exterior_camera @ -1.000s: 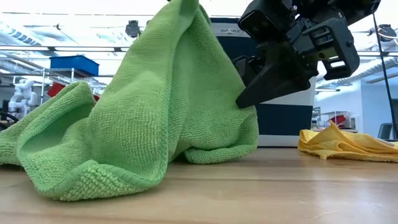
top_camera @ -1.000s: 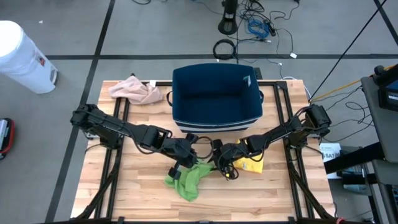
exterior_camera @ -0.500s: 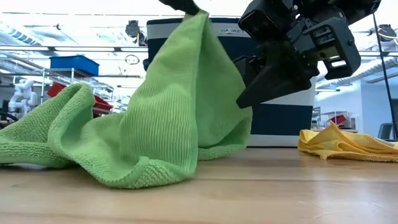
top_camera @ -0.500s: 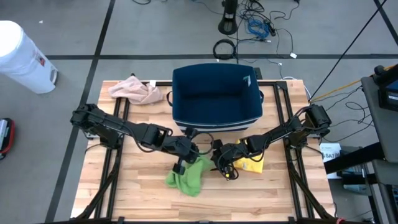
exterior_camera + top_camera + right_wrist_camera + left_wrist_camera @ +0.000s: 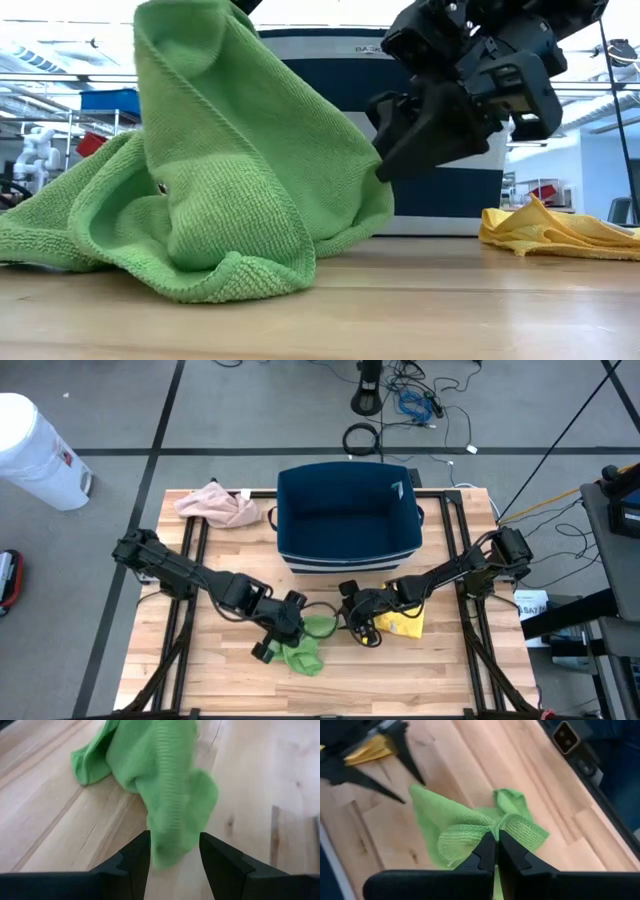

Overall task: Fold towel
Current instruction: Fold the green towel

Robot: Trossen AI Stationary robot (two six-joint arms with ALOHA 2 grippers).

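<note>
Left wrist view is showing the left gripper pinching a bunched edge of the green towel, fingers clamped together on it. Over the last second it has been carrying that edge to the front left and slightly down, and the towel now hangs bunched from it. Just beyond, the right gripper is hovering with fingers apart, holding nothing, beside the yellow cloth.
</note>
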